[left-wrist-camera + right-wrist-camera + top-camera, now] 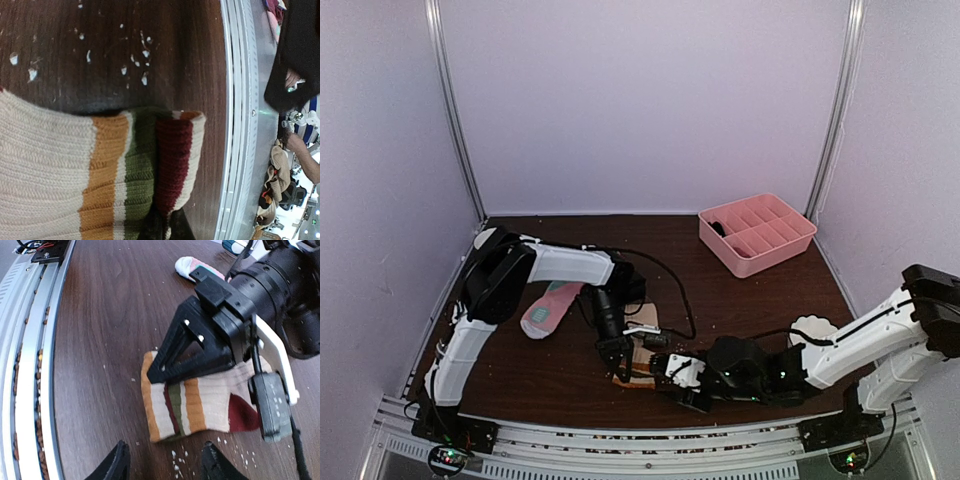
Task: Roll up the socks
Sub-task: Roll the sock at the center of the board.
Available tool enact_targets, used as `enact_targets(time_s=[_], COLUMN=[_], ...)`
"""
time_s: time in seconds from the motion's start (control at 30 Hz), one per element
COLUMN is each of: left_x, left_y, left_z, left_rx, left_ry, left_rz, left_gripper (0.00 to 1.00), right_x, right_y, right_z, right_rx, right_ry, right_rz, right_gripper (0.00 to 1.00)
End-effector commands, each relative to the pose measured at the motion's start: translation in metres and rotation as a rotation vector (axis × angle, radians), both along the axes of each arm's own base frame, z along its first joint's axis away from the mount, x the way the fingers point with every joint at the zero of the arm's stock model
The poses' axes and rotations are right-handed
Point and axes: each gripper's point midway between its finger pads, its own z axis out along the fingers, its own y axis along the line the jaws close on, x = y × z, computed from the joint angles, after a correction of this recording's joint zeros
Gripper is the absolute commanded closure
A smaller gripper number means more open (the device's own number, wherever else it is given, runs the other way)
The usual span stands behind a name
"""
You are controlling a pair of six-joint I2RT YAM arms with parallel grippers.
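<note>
left fingers closed tight, pinning the beige sock by its folded cuff so the right fingers, half-open and empty beside it, can roll it

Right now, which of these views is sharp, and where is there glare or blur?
Top external: lilac cast, soft detail. Left wrist: beige sock crisp, lower-right background washed out. Right wrist: sharp, right gripper in dark silhouette.

In your right wrist view, the left gripper hides the middle of the beige sock, and the pink sock at 12 o'clock is partly behind that arm. The bottom edge crops the fingers of the right gripper. Your left wrist view cuts the sock off at 9 and 6 o'clock.
</note>
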Motion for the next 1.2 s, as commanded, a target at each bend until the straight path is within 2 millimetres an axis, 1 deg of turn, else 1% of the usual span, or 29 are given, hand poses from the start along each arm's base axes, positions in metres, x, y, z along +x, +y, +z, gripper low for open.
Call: enact_targets(time_s=[0.0, 0.1, 0.17, 0.27, 0.4, 0.6, 0.73, 0.83, 0.93, 1.07, 1.17], left_x=[0.004, 0.005, 0.005, 0.004, 0.003, 0.004, 0.003, 0.004, 0.005, 0.005, 0.005], left_y=[0.007, 0.008, 0.009, 0.011, 0.012, 0.011, 0.009, 0.009, 0.011, 0.012, 0.009], left_z=[-0.016, -0.02, -0.019, -0.02, -0.022, -0.021, -0.018, -0.019, -0.022, -0.023, -0.018], left_rx=[0.068, 0.081, 0.083, 0.089, 0.101, 0.097, 0.08, 0.083, 0.1, 0.109, 0.091], left_ry=[-0.001, -0.008, -0.005, -0.004, 0.003, 0.006, 0.011, 0.006, 0.002, 0.002, 0.009], left_rz=[0.0, 0.0, 0.0, -0.006, -0.012, -0.014, -0.016, -0.018, -0.022, -0.023, -0.021], left_gripper=[1.0, 1.0, 1.0, 1.0, 1.0, 1.0, 0.94, 0.93, 0.93, 0.93, 0.92], right_x=[0.002, 0.002, 0.002, 0.003, 0.007, 0.015, 0.016, 0.02, 0.023, 0.025, 0.027], right_y=[0.032, 0.047, 0.051, 0.054, 0.054, 0.05, 0.048, 0.048, 0.049, 0.052, 0.05], right_z=[-0.006, -0.013, -0.023, -0.031, -0.041, -0.052, -0.056, -0.057, -0.052, -0.041, -0.043], right_rx=[-0.093, -0.131, -0.166, -0.19, -0.21, -0.218, -0.222, -0.231, -0.236, -0.244, -0.261], right_ry=[-0.08, -0.095, -0.099, -0.097, -0.082, -0.057, -0.043, -0.056, -0.08, -0.099, -0.093], right_rz=[0.104, 0.147, 0.165, 0.18, 0.171, 0.136, 0.122, 0.109, 0.102, 0.114, 0.113], right_gripper=[0.55, 0.58, 0.6, 0.62, 0.65, 0.71, 0.72, 0.69, 0.66, 0.65, 0.67])
